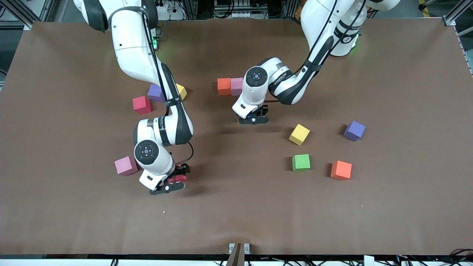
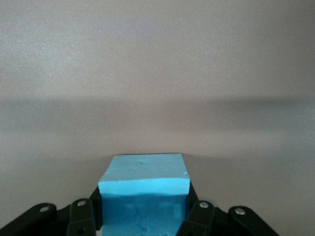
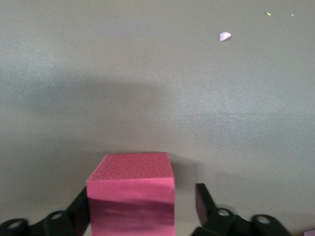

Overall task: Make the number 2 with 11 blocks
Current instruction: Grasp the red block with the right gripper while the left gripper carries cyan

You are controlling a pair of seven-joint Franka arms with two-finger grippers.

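Nearest us, the right gripper (image 1: 176, 180) brackets a red block (image 3: 132, 196), one finger touching, one apart; we judge it light foam, best taken by flat sides. Left gripper (image 1: 255, 115) pinches a blue block (image 2: 143, 194)

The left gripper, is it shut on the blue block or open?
Shut on it. In the left wrist view, both fingers of the left gripper press against the sides of the light blue block.
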